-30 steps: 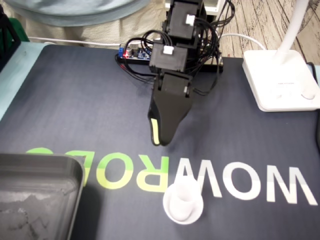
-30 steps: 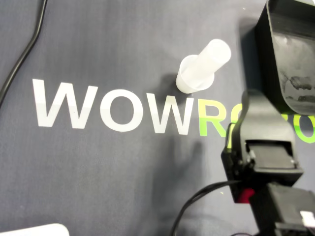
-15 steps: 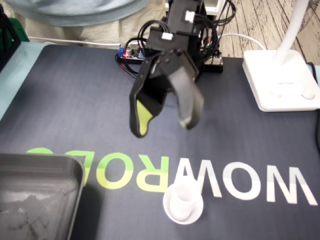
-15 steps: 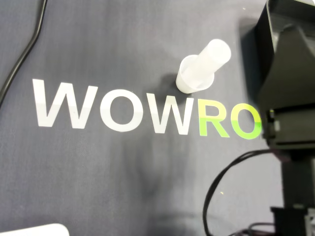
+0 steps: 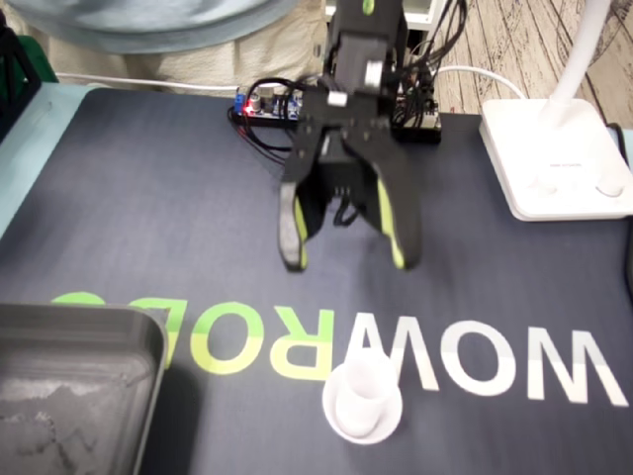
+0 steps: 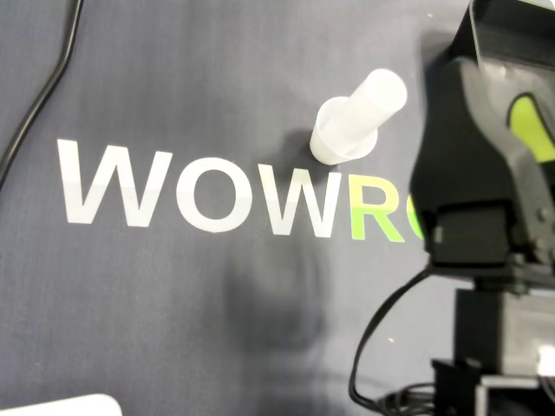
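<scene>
One white cup (image 5: 362,396) stands on the surface (image 5: 148,198), at 6 o'clock from the claw (image 5: 346,259) in the fixed view, untouched. Claw hangs wide open and empty; grasp and transfer appear outstanding.

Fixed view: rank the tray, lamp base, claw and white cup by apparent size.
1. Tray, though cropped.
2. Lamp base and claw look alike; the raised claw may be nearer the camera.
3. White cup.
</scene>
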You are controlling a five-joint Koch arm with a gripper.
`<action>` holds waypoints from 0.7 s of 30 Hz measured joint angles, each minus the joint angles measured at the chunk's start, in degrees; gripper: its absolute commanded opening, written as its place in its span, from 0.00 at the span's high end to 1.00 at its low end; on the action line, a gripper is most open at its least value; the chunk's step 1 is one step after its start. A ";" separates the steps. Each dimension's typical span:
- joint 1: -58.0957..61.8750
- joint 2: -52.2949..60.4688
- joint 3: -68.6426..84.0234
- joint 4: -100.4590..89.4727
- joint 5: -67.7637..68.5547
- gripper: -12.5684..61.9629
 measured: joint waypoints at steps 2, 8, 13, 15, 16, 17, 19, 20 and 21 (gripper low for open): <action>0.00 -2.20 -0.09 -2.46 -0.18 0.39; -0.53 -10.28 -4.39 -3.60 -0.18 0.39; -2.90 -13.71 -7.21 -3.60 -0.18 0.38; -3.78 -14.50 -7.29 -3.60 -0.18 0.38; -4.13 -14.77 -7.73 -3.60 -0.18 0.38; -4.39 -15.29 -8.17 -3.60 -0.18 0.38; -4.66 -16.35 -8.61 -3.60 -0.18 0.38; -4.66 -16.87 -8.61 -3.60 -0.26 0.38; -4.75 -17.49 -8.61 -3.60 -0.62 0.38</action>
